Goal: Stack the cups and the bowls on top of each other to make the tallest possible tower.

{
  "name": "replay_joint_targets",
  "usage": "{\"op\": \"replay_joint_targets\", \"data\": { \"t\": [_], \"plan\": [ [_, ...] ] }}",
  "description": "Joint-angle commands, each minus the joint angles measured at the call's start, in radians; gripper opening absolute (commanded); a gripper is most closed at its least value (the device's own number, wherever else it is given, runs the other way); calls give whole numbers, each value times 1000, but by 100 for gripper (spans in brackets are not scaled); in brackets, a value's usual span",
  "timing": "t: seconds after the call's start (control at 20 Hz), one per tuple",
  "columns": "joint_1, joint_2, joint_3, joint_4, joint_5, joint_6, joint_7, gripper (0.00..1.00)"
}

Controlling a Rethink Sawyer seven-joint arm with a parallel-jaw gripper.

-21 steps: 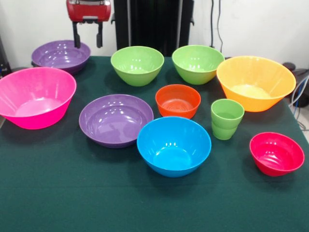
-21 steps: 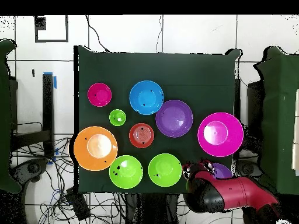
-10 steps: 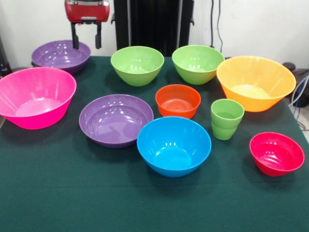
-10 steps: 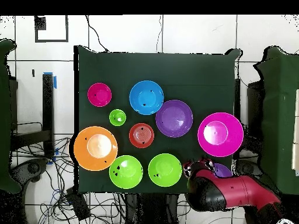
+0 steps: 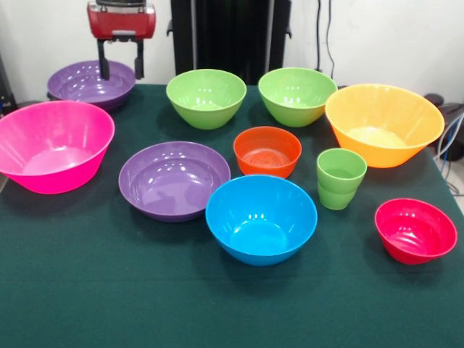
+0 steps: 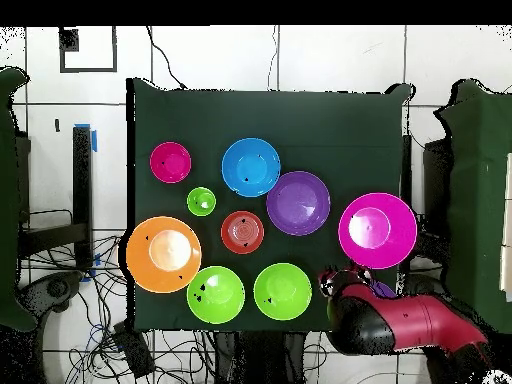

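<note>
Bowls sit spread over the green tabletop [image 5: 87,290], none stacked; two nested lime cups [image 5: 340,178] stand between the small orange bowl [image 5: 267,151] and the red-pink bowl [image 5: 415,230]. At the back corner the tool [image 5: 120,67] hangs open and empty over a purple bowl [image 5: 80,83].

Front camera looks across the green table [image 5: 87,290] from low and close; overhead camera looks straight down from higher, sharing the tabletop [image 6: 330,125]
</note>
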Motion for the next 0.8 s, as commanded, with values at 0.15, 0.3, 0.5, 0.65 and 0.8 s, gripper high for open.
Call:
{"op": "replay_joint_targets", "data": {
  "t": [0.15, 0.3, 0.5, 0.65, 0.8],
  "plan": [
    [-23, 105, 107, -82, -60, 135, -188, 100],
    [-19, 106, 101, -80, -66, 130, -168, 100],
    [-8, 103, 92, -75, -72, 124, -145, 100],
    [10, 86, 71, -66, -83, 107, -117, 100],
    [31, 69, 43, -51, -98, 75, -72, 100]
  ]
}}
